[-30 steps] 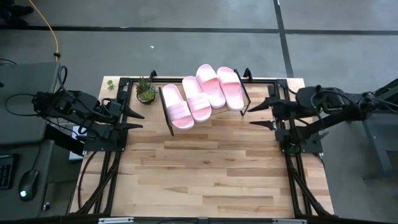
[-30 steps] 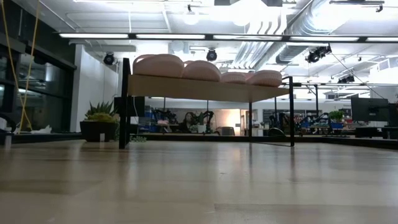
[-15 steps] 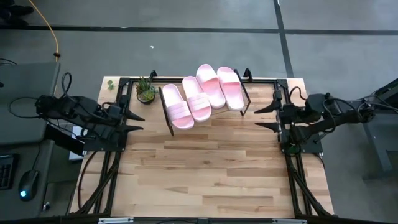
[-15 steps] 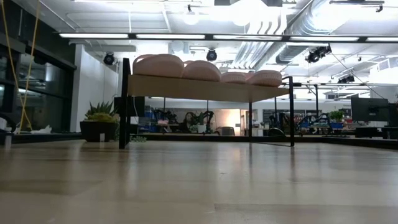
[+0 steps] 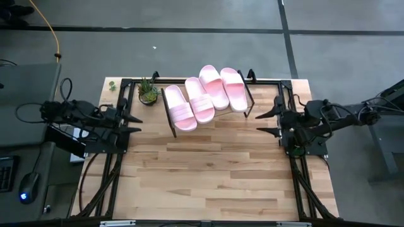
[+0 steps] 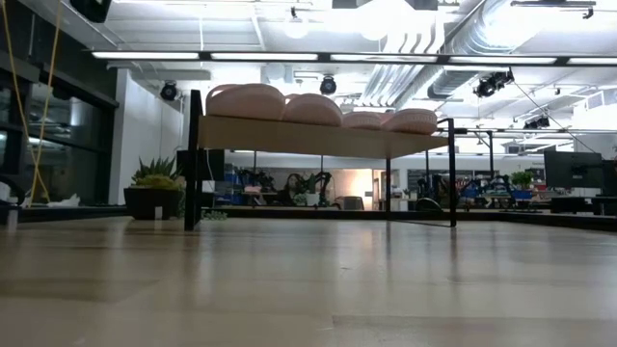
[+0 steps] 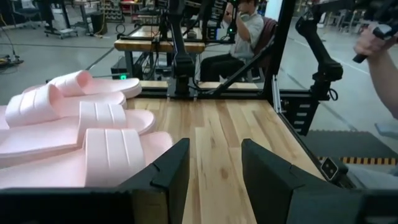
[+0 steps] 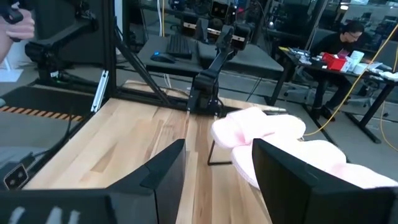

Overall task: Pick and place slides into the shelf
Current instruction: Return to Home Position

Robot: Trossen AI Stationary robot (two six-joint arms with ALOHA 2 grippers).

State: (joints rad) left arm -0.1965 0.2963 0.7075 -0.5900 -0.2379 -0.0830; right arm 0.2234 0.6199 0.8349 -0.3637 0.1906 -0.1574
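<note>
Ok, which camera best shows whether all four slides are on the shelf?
The high view: all four slides lie side by side on the shelf, seen whole. The low view shows only their tops above its edge; each wrist view catches some, partly cut off.

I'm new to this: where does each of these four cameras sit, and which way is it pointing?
High view: above the table, looking straight down; shows left gripper and right gripper, open, at the table's sides.
Low view: at tabletop height, looking level at the shelf; no arm shows.
Left wrist view: on the left arm, looking across the table past its own fingers.
Right wrist view: on the right arm, looking the opposite way past its fingers.
Shared: every view shows the slides on the shelf.
</note>
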